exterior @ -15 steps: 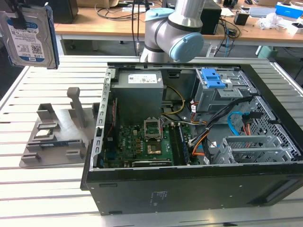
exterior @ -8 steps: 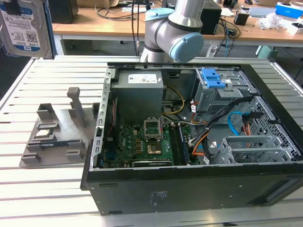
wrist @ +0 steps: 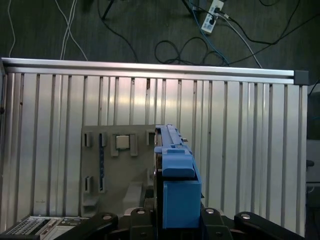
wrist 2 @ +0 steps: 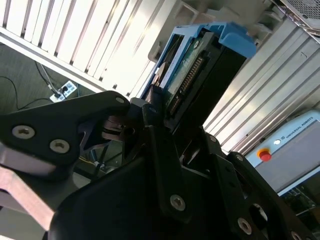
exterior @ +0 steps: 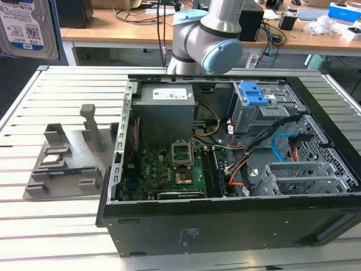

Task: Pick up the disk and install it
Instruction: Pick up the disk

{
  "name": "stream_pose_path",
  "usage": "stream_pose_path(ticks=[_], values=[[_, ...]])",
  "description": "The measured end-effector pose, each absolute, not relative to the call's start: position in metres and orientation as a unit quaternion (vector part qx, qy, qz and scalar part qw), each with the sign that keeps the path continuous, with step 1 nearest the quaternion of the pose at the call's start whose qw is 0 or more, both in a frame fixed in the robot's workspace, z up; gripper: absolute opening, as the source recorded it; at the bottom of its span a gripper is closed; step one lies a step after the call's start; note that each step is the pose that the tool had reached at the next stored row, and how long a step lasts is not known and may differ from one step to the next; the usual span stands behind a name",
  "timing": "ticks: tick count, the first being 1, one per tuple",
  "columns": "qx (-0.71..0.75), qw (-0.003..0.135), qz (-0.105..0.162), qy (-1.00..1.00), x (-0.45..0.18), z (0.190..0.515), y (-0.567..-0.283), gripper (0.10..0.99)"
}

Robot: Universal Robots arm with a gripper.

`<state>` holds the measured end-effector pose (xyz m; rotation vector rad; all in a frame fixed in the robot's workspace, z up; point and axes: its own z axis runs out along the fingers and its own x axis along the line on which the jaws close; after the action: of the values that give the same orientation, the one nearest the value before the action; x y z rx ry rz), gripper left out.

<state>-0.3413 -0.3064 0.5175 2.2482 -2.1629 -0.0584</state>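
The disk (exterior: 25, 28) is a silver drive with a white-and-blue barcode label in a blue carrier. It hangs high at the exterior view's far left, well above the table. In the first wrist view the disk (wrist: 176, 175) is edge-on, blue carrier uppermost, over the grey fixture (wrist: 117, 170). My gripper (wrist: 177, 217) is shut on it, one black finger on each flat side. The second wrist view shows the disk (wrist 2: 200, 75) with its connector edge facing the camera, and my gripper (wrist 2: 165, 125) clamped on its lower part.
An open computer case (exterior: 225, 226) lies on the ribbed metal table (exterior: 34, 226), with a blue-latched drive cage (exterior: 254, 99) at its back right. The grey fixture (exterior: 67, 164) beside the case carries a small chip (exterior: 53, 158). Cables and a power strip (wrist: 212, 12) lie on the floor.
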Motion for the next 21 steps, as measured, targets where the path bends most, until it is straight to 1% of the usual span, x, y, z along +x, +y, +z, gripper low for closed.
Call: stream_pose_path(ticks=[6, 21], values=[[0.72, 0.011, -0.019, -0.693, -0.341, 0.518, -0.306, 0.361], [0.72, 0.011, -0.018, -0.693, -0.261, 0.518, -0.306, 0.361]])
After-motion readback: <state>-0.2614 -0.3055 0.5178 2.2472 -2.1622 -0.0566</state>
